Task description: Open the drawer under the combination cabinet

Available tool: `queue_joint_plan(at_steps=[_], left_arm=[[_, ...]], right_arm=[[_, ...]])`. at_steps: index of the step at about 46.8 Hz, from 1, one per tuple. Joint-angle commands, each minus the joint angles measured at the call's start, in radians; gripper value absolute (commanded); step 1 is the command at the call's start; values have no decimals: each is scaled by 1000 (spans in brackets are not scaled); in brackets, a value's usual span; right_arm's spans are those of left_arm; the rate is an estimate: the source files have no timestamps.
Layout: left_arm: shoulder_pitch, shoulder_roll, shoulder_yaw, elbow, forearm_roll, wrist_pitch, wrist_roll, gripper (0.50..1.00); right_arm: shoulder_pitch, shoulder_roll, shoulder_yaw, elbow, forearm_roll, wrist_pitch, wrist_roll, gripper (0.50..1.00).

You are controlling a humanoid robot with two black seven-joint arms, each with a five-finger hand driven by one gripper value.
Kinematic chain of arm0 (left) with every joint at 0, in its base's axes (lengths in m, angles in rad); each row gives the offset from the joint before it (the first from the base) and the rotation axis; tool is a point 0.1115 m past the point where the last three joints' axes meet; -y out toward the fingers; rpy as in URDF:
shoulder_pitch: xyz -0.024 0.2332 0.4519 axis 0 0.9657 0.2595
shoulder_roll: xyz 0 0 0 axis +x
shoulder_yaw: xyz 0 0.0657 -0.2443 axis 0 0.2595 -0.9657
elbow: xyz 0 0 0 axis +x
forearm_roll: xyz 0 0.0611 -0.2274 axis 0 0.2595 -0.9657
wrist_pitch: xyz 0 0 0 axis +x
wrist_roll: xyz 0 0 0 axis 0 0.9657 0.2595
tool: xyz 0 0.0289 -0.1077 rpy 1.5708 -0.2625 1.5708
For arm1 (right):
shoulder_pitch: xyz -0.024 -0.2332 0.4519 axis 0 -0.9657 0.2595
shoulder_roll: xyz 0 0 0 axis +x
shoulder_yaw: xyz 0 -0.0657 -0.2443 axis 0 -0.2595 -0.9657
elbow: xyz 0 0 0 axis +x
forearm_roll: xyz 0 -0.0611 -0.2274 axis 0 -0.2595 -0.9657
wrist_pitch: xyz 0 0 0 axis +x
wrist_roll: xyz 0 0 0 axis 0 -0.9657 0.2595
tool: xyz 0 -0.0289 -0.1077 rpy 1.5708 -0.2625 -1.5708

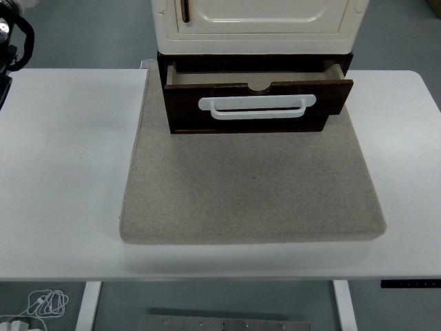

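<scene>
A cream cabinet (258, 24) stands at the back of the table on a dark brown base. Its dark wooden drawer (256, 103) is pulled partly out toward me, with the pale inside showing behind the front panel. A white bar handle (256, 107) runs across the drawer front. A black part of my left arm (10, 43) shows at the top left corner, far from the drawer; its hand is not clear. My right arm is out of view.
A thick grey felt mat (251, 189) lies under the cabinet on the white table (62, 172). A small brown handle (184, 9) sits on the cabinet's upper door. A coiled white cable (43, 303) lies on the floor below the near edge.
</scene>
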Motion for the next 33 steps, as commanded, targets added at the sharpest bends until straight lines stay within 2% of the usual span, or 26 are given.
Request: queue_joint_plan(at_steps=[1,16,26,33], left_arm=[[34,-27,-31,1,-3,-21,0,1000],[115,-81,-73,1,-5,-85,1,1000],[135,-101,-80,-2,-42,-96,0,1000],[143,-121,-74,-1,-34,-146,0,1000]], right_arm=[[-1,0,0,0,0,0,1,926],[-8,0,0,0,-2,1,2,926],[-8,0,0,1,-3,1,4,926],[-8,0,0,3,-3,1,2,926]])
